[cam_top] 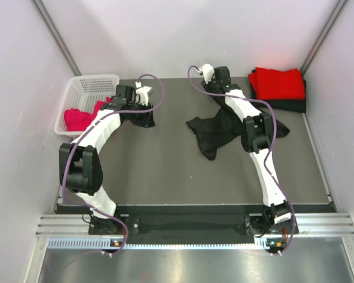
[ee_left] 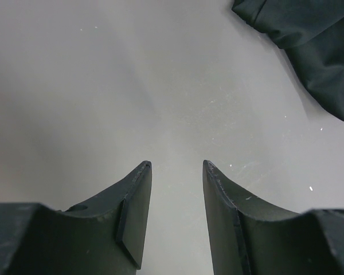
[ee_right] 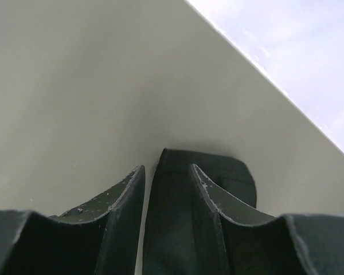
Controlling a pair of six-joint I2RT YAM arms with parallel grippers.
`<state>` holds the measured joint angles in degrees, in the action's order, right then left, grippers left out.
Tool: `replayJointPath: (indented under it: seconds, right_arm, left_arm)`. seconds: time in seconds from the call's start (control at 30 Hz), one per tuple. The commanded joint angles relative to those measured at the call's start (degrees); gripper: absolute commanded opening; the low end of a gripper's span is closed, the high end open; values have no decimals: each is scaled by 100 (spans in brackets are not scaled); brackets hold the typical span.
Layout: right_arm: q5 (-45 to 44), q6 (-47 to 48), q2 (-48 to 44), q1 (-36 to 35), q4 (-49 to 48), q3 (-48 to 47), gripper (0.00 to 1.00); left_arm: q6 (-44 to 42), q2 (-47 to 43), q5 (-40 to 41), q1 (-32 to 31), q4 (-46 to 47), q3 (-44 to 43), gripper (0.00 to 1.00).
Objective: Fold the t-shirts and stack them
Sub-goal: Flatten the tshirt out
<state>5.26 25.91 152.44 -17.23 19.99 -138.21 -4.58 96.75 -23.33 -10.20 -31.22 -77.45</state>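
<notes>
Black t-shirt [ee_right: 169, 229] between right hand's [ee_right: 167, 167] half-open fingers [ee_right: 123, 209]

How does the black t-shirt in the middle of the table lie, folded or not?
Not folded. The black t-shirt lies crumpled in an irregular shape with flaps sticking out, partly under the right arm.

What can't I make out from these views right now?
Right wrist: whether the right gripper pinches the crumpled black t-shirt; its fingers hide contact.
Top: that shirt's middle, under the right arm.
Top: the pink-red cloth in the white lattice basket, partly behind the left arm.
</notes>
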Motion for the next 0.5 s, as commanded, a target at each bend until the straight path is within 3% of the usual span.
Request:
replayJointPath:
  seconds: [0.0, 0.47]
  right_arm:
    - [-7, 186, -153, -69, 23, 84, 37]
    - [-165, 599, 58, -210, 356, -197, 33]
  left_arm:
    - [10, -341, -110, 9, 257, -16, 46]
    - [133, -429, -207, 9, 204, -139, 46]
